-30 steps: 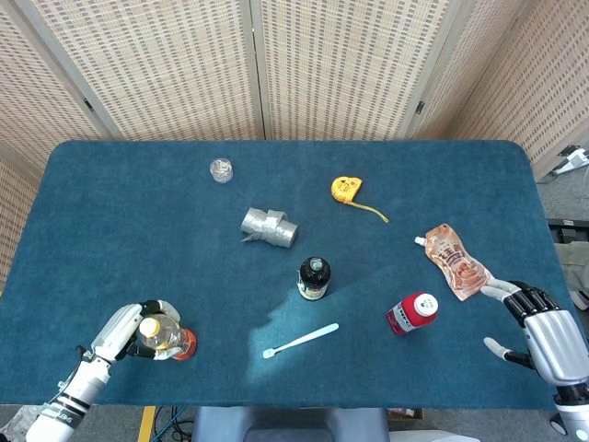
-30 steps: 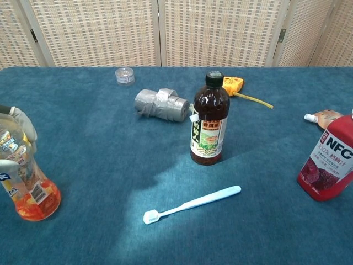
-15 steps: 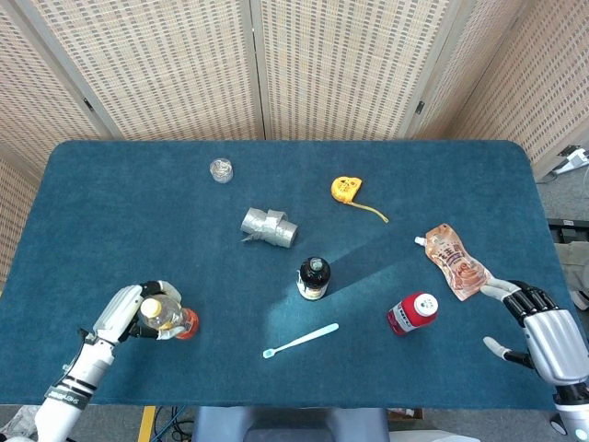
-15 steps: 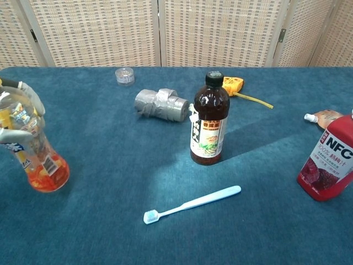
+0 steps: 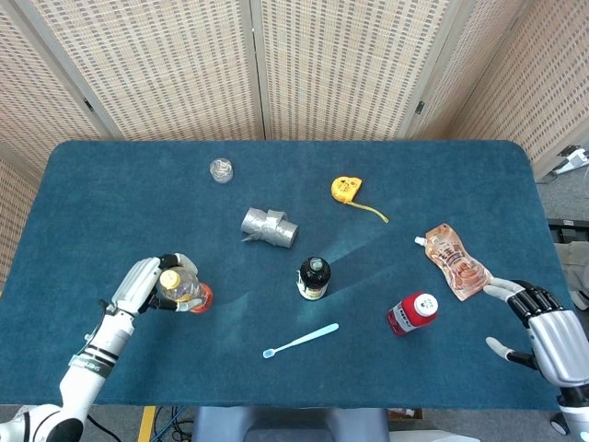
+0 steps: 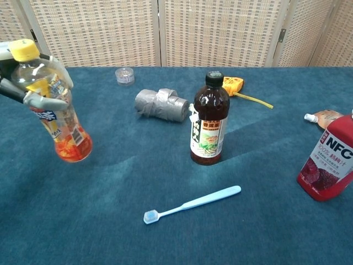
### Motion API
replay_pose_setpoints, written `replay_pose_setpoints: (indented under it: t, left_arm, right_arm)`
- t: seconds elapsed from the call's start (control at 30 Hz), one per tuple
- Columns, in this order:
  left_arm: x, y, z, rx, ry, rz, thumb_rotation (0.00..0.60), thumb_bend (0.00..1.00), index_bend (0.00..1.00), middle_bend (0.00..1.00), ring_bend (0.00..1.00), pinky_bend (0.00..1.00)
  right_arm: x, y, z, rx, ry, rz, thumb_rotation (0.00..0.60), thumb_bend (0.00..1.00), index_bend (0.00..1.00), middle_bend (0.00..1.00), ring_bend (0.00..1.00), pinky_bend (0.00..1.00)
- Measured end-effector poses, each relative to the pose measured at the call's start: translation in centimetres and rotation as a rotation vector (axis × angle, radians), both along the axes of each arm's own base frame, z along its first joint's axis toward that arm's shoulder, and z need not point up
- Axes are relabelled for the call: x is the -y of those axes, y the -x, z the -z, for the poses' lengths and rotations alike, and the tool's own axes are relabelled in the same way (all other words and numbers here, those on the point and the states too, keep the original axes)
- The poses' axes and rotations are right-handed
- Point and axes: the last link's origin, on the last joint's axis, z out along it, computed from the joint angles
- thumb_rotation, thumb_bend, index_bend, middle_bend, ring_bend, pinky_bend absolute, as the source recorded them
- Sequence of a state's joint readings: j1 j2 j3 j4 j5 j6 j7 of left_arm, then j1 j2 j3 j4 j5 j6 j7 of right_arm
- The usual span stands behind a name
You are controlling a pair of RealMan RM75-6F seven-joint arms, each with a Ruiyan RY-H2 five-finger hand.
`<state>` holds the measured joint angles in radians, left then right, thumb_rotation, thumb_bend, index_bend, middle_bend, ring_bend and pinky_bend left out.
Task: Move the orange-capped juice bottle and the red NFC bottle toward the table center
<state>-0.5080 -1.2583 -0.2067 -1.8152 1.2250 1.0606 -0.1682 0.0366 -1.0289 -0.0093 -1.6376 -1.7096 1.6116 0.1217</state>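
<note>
The orange-capped juice bottle (image 5: 181, 289) (image 6: 53, 109) is clear with orange juice at its bottom, tilted and lifted off the table at the left. My left hand (image 5: 145, 284) (image 6: 22, 74) grips it around the upper body. The red NFC bottle (image 5: 411, 313) (image 6: 329, 162) with a white cap stands at the right front. My right hand (image 5: 547, 330) hovers open near the table's right front corner, apart from the NFC bottle; the chest view does not show it.
A dark brown bottle (image 5: 313, 277) (image 6: 209, 120) stands mid-table, a light blue toothbrush (image 5: 301, 340) (image 6: 192, 204) in front of it. Behind lie a silver tape bundle (image 5: 269, 226), a yellow tape measure (image 5: 346, 189), a small clear cup (image 5: 221, 169) and an orange pouch (image 5: 456, 261).
My left hand has lifted the juice bottle and carried it away from the front edge, rightward toward the middle. The right hand has barely moved.
</note>
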Motion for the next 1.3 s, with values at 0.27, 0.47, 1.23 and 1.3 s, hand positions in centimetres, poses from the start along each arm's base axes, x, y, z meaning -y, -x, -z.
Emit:
replay_pose_setpoints:
  t: [0.27, 0.47, 1.23, 1.3]
  left_arm:
    - [-1.8, -2.5, 1.1, -0.024, 0.008, 0.036, 0.600, 0.06, 0.56, 0.52, 0.37, 0.36]
    - [-3.0, -3.4, 2.0, -0.046, 0.004, 0.036, 0.600, 0.06, 0.55, 0.52, 0.37, 0.37]
    - [-5.3, -5.4, 4.0, -0.102, 0.024, 0.037, 0.600, 0.06, 0.54, 0.52, 0.37, 0.38]
    - [-5.4, -5.6, 4.1, -0.111, 0.028, 0.040, 0.600, 0.06, 0.54, 0.52, 0.37, 0.38]
  right_arm:
    - [-0.1, 0.0, -0.3, 0.010, 0.005, -0.001, 0.600, 0.03, 0.30, 0.25, 0.20, 0.29]
    - [-0.1, 0.1, -0.5, 0.015, 0.006, 0.001, 0.600, 0.03, 0.30, 0.25, 0.20, 0.29]
    - [-0.1, 0.1, -0.4, 0.018, -0.001, -0.003, 0.600, 0.03, 0.30, 0.25, 0.20, 0.29]
    - [-0.1, 0.1, -0.4, 0.017, -0.002, -0.002, 0.600, 0.03, 0.30, 0.25, 0.20, 0.29]
